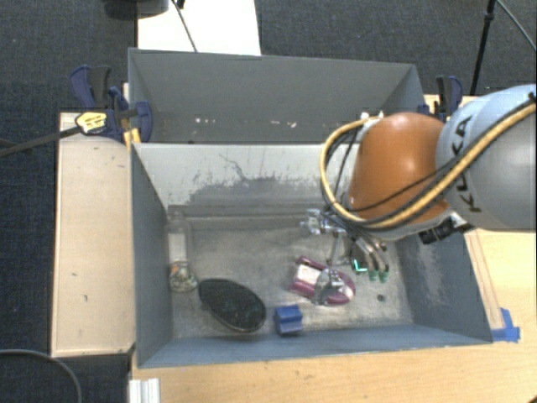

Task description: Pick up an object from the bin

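The purple thing [321, 282] is a small, lumpy item. It is magenta-purple, with a pale pink-white patch on its upper left and a darker rounded part at its lower right. It lies on the floor of the bin [252, 250], right of middle and toward the near wall, just under the gripper [337, 267]. Whether the two touch cannot be told. A blue block [288, 319] lies near it, to its lower left.

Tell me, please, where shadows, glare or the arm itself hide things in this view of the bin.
Camera view: the light is soft, with no strong glare on the bin; the black oval casts only a thin shadow; the arm's orange cover hides the back right corner; the gripper overlaps the purple thing.
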`<state>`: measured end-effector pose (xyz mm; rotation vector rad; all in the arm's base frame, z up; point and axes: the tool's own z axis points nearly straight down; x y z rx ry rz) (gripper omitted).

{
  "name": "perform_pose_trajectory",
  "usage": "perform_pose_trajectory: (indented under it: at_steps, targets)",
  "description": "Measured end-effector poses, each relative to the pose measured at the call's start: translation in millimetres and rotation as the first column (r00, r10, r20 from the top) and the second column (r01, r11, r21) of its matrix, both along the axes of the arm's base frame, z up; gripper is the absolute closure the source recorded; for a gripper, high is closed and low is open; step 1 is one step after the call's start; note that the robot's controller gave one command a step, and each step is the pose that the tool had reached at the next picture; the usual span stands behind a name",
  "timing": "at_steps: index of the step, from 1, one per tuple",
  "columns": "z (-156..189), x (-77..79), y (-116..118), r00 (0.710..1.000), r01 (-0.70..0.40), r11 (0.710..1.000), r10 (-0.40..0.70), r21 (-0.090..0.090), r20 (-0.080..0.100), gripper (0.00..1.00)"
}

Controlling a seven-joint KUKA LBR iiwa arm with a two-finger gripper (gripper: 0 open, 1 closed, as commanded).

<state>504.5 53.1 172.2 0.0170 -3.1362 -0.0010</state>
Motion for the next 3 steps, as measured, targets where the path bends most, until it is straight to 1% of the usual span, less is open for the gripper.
perform_pose_trajectory:
  at_steps: [1,2,3]
  targets:
    - [-102,7.1,-46,0.988,0.152,0.988,-0.152,-0.002,0.002,0.0]
    - [-98,7.6,-44,0.988,0.152,0.988,-0.152,0.0,0.003,1.0]
    - [63,6.5,-54,0.996,0.089,0.996,-0.089,0.0,0.015,1.0]
